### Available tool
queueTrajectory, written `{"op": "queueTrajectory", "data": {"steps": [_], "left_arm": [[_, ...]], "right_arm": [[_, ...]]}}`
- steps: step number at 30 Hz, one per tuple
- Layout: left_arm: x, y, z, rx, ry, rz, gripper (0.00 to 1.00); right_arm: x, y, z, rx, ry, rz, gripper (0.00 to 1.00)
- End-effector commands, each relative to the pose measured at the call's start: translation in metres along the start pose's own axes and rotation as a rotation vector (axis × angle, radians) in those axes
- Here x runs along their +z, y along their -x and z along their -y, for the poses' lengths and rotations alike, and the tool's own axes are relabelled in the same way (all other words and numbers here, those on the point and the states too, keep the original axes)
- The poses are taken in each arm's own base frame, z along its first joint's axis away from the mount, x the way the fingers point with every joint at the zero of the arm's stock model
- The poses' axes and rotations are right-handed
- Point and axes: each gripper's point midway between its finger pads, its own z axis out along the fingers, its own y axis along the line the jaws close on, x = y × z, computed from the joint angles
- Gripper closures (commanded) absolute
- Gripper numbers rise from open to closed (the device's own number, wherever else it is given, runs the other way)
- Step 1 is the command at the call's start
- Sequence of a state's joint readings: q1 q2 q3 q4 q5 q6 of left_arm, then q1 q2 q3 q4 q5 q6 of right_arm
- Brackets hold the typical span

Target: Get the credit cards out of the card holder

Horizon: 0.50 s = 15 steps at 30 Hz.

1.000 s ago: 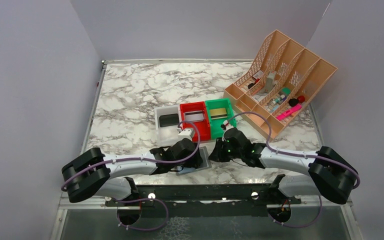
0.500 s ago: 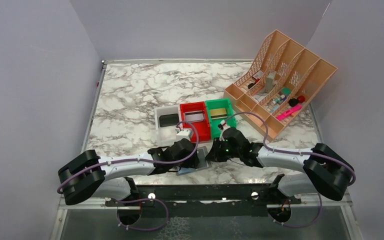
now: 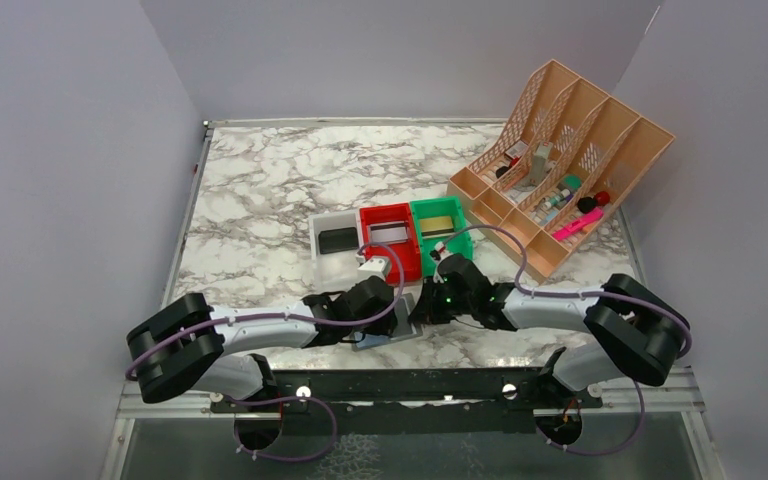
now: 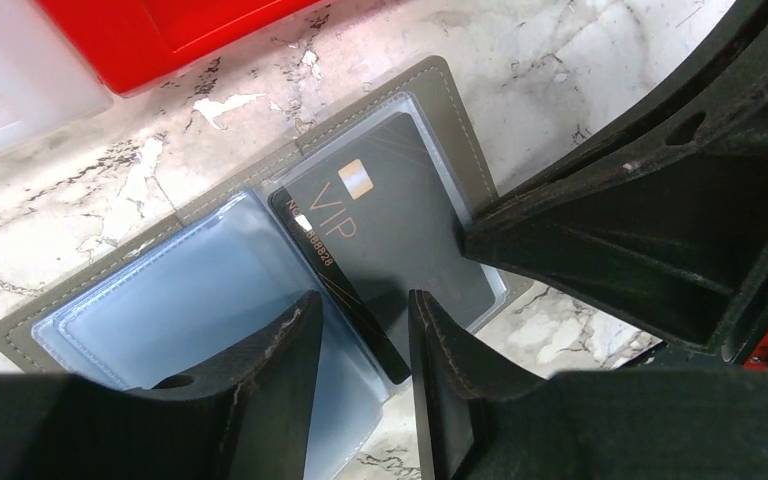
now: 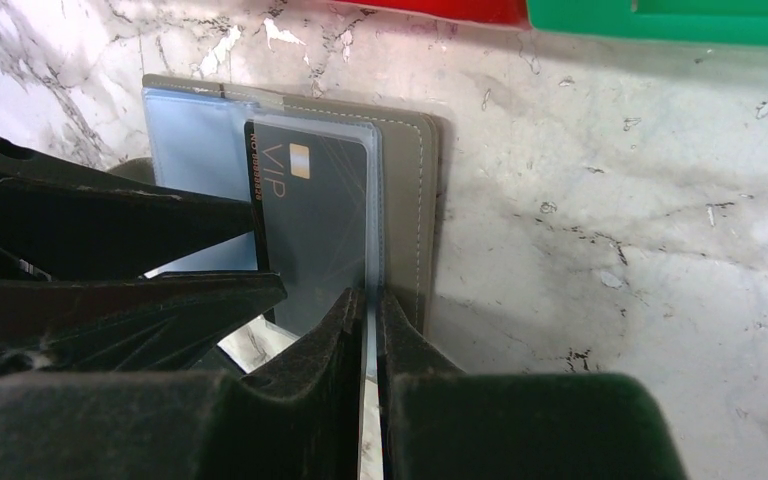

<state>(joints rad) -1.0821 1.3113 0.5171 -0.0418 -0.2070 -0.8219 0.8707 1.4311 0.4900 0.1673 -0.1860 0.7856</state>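
Card holder [image 4: 457, 120] is lying open on the worktop [image 4: 560, 60]. Right jaws are clenching its clear pocket edge; left jaws, apart, are straddling the black card [image 4: 390, 220]. Best drawing it out flat.

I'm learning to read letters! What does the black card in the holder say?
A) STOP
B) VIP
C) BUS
B: the black card lying in the open holder has gold letters VIP under its small chip.
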Motion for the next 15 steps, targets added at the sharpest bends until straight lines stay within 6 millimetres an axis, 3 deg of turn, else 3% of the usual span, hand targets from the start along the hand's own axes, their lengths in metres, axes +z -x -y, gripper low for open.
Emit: {"op": "queueTrajectory", "data": {"steps": [1, 8, 15], "left_arm": [[0.004, -0.008, -0.009, 0.0, 0.029, -0.012, 0.61], [0.009, -0.015, -0.021, -0.082, 0.038, 0.026, 0.71], [0.01, -0.011, -0.018, -0.131, 0.01, 0.064, 0.83]], "right_arm": [[0.005, 0.006, -0.008, -0.007, 0.022, 0.003, 0.89], [0.015, -0.006, 0.014, 0.022, -0.075, -0.047, 0.94], [0.016, -0.01, 0.016, 0.028, -0.083, -0.065, 0.99]]}}
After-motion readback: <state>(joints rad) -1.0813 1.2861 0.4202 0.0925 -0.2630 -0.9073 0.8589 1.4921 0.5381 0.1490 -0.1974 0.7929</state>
